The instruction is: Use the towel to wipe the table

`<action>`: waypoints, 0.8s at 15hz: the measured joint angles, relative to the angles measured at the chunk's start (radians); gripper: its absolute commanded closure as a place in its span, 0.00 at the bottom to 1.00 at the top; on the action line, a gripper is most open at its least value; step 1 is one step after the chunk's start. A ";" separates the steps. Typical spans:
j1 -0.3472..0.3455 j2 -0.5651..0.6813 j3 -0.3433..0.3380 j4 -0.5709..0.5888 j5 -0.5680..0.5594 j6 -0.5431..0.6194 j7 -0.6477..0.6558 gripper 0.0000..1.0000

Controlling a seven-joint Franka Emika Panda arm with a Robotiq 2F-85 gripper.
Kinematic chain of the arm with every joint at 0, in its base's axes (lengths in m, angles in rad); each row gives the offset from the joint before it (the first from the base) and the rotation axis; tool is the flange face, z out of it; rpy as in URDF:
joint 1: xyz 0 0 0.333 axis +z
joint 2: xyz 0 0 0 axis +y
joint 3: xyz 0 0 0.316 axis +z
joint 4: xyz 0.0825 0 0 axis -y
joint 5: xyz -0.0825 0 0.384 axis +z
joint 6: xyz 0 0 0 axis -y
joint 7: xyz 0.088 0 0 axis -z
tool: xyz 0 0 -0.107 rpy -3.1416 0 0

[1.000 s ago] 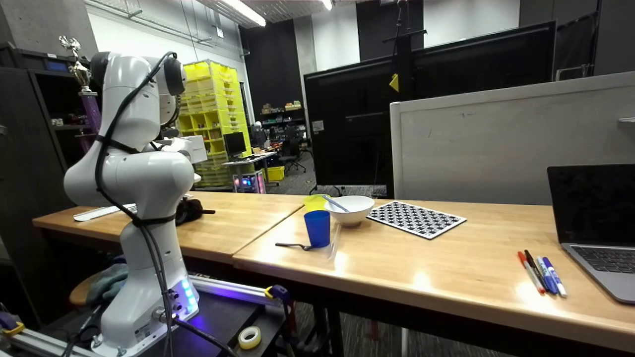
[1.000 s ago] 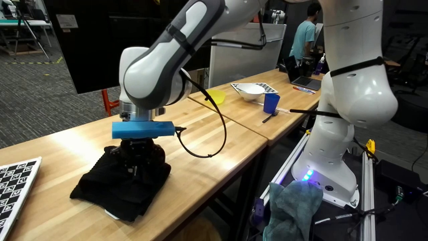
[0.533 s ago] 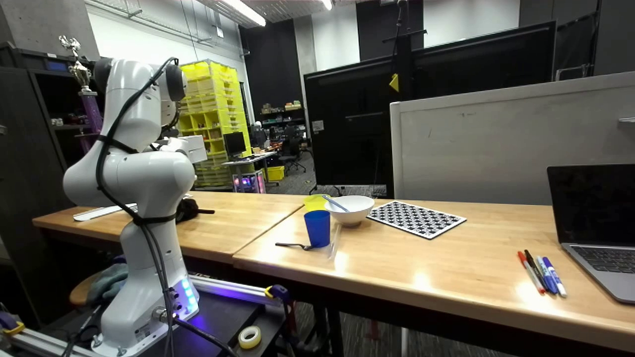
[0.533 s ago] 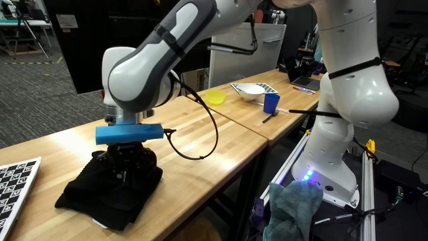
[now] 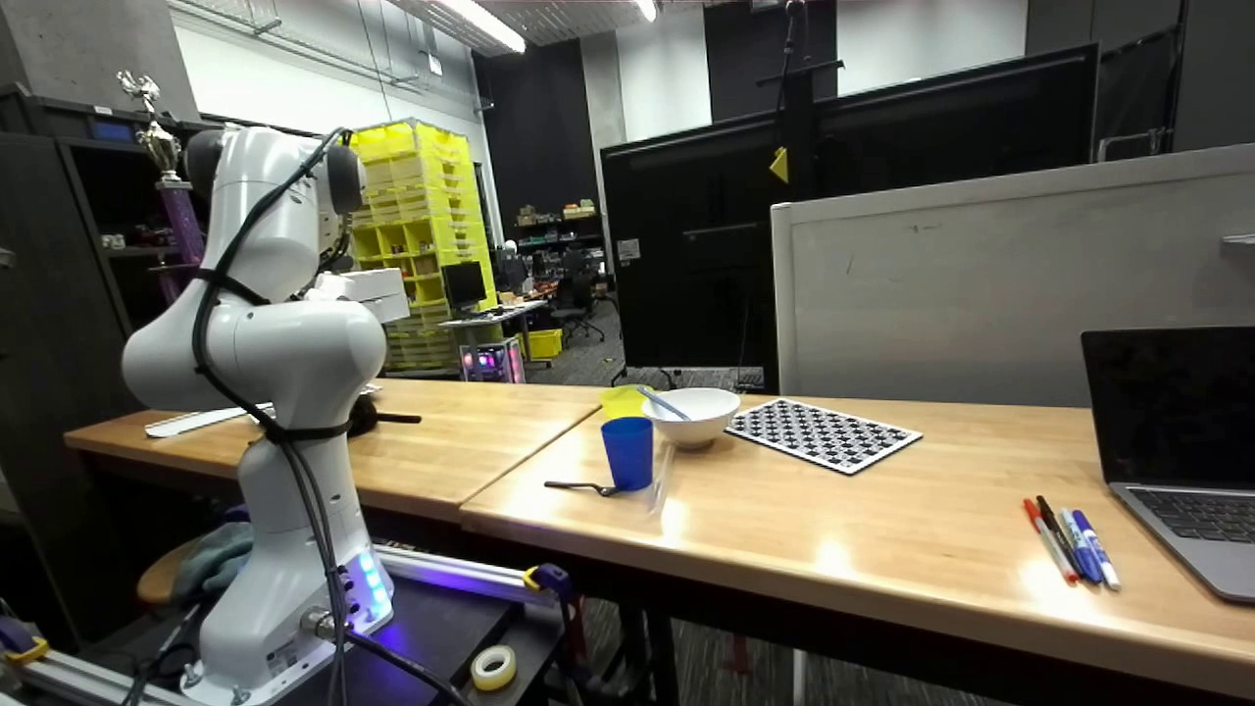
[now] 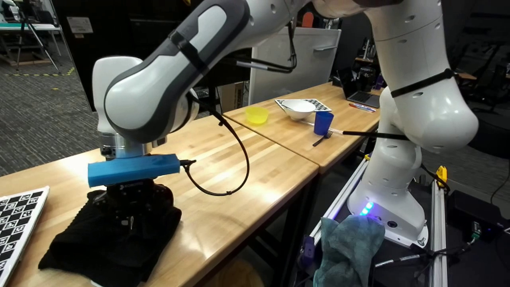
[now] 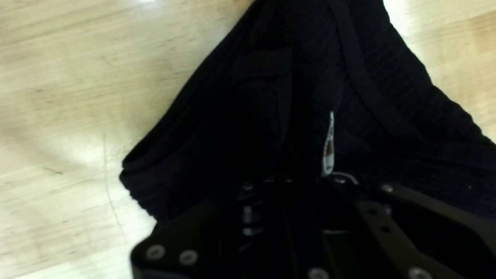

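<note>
Holds the black cloth point(image 6: 93, 247) clenched in the gripper point(image 7: 290, 184), down on the table point(image 6: 223, 207), near a checkered board point(image 6: 18, 227) cut off by the left edge. Cannot sort gripper from folds in the wrist view, black on black, beside a pale strip point(image 7: 328, 155) too blurred to name. Cannot follow the cloth's near end, past the lower edge in an exterior view; in an exterior view, cannot make it out behind the arm point(image 5: 304, 353)

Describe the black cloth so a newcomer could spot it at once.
In an exterior view, follow the white robot arm to the blue block near its end. Below that, spread on the wooden table, lies the black cloth. Its black fabric sets it apart from the checkered board beside it and the grey-green cloth by the arm's base.
</note>
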 measured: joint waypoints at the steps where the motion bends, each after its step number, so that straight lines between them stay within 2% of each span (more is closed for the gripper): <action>1: 0.007 0.007 0.000 0.013 -0.002 -0.005 0.000 0.97; 6: 0.048 0.054 -0.003 0.098 -0.019 -0.051 0.006 0.97; 12: 0.098 0.127 -0.014 0.241 -0.040 -0.162 0.016 0.97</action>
